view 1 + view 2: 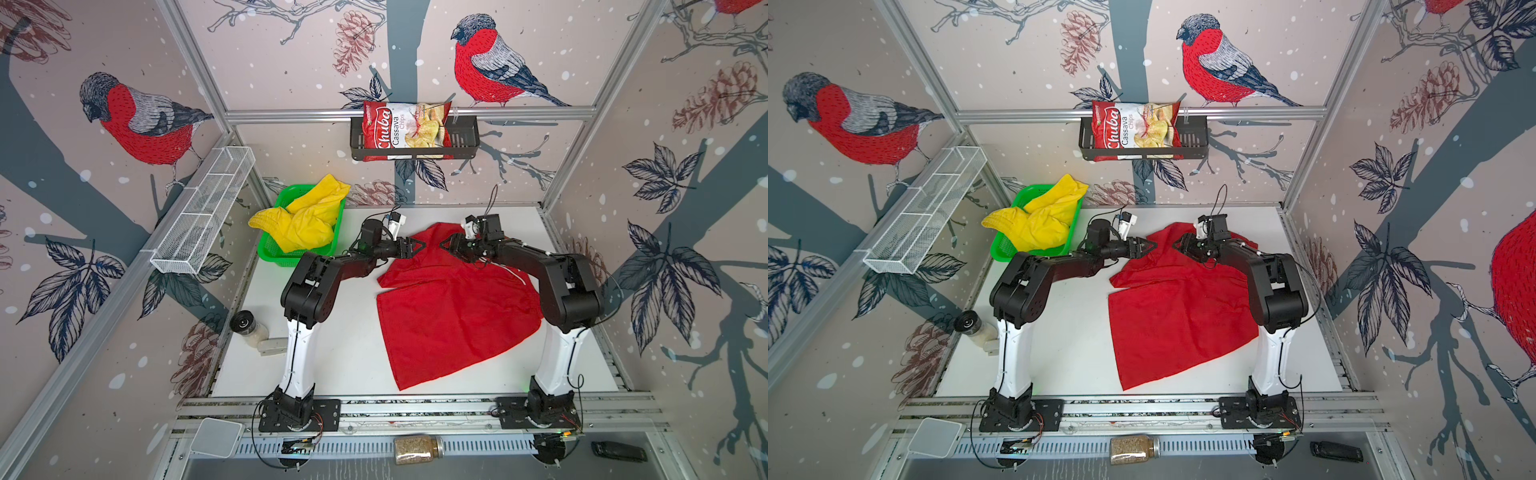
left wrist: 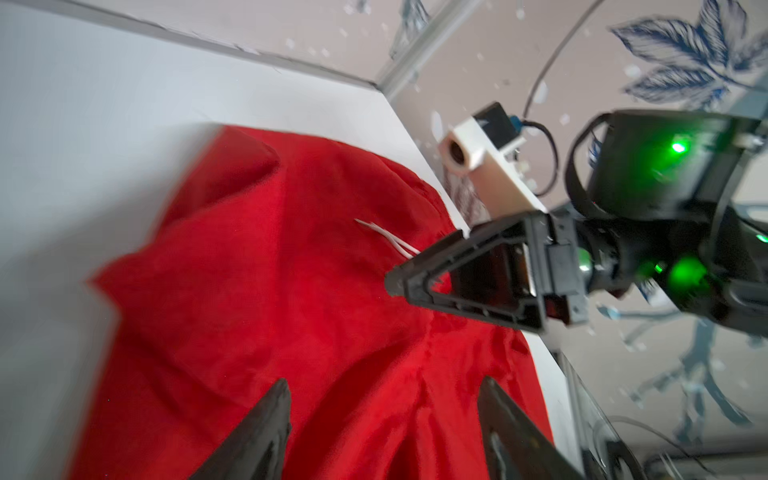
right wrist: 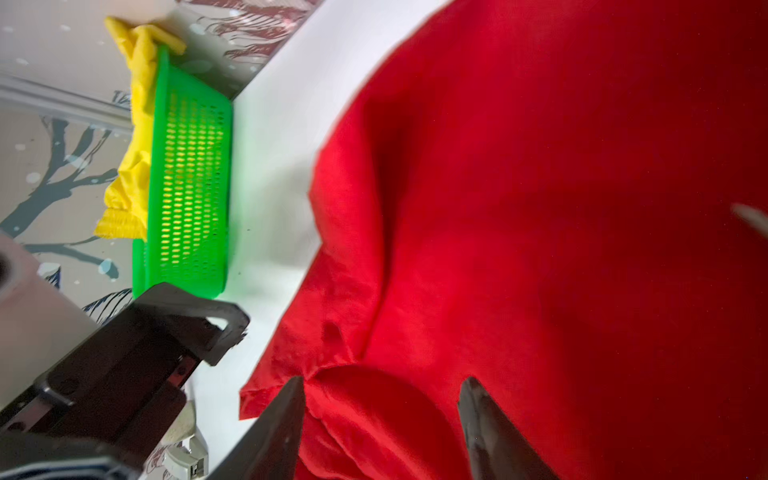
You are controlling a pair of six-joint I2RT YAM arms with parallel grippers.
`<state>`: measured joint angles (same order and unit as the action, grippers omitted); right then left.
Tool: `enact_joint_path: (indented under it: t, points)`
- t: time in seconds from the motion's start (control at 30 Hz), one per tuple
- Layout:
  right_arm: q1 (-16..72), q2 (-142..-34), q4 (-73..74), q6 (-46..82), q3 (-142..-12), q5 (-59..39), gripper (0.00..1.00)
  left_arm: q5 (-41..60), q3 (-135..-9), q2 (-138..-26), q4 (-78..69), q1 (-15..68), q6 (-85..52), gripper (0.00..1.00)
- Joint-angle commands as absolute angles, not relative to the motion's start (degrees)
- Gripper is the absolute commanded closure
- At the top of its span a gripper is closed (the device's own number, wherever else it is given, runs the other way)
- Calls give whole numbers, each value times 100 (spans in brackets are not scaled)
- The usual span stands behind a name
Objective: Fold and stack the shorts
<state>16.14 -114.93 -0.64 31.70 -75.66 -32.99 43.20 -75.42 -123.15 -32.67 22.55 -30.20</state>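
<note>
Printed words on a chip bag (image 1: 405, 131)
In both top views, the red and white chip bag (image 1: 1136, 131) stands in a black wall basket (image 1: 465, 137); it reads "Chuba" in large white script on red, with "Cassava Chips" in dark letters beside it.

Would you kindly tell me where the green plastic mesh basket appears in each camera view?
Top view: the green plastic mesh basket sits at the back-left corner of the white table.
Top view: the same back-left corner.
Left wrist: not in it.
Right wrist: its mesh wall shows across bare table from the red cloth shorts.
Shared landmark: the red cloth shorts, in all four.
</note>
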Motion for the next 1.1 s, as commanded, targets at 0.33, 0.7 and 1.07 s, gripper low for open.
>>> enact_joint_path:
  t: [0.33,0.7,1.07]
  points:
    - [1899,-12667,14,3434,-8859,-3301,48,3276,-9111,-13307,-1876,2105,-2324,32]
    - [1914,-13206,-110,3649,-9141,-3174,73,3345,-9736,-13954,-1741,2188,-2199,31]
    - [1863,-13315,-99,3738,-9119,-3183,83,3828,-9878,-14227,-2683,2276,-2652,50]
